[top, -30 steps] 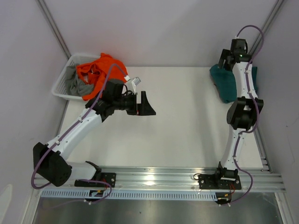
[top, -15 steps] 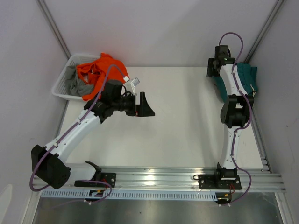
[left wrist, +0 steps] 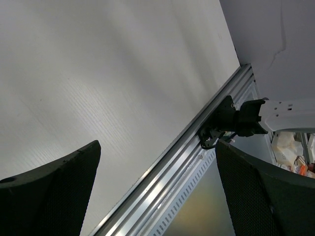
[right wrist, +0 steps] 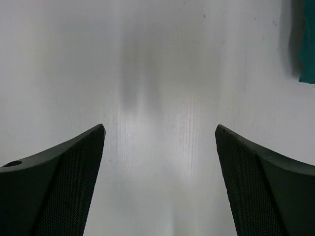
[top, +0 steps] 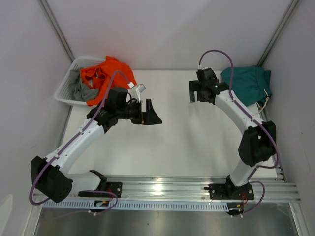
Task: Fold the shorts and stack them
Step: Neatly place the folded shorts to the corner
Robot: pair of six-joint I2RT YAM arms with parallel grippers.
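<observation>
Fetching is judged next: teal shorts (top: 248, 84) are laid folded far right of the basket (top: 64, 86), left gripper (left wrist: 157, 145) and right gripper (right wrist: 160, 128) are held wide and empty, a reach into it being required.

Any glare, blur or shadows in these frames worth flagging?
Top external: sharp, bright glare on the aluminium rail. Left wrist: rail glints too, fingers soft. Right wrist: soft grey shadow on the table, teal shorts blurred at frame edge.

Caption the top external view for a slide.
Open and empty, the left gripper and right gripper hang above the table; teal shorts lie far right, a basket of clothes far left.
</observation>
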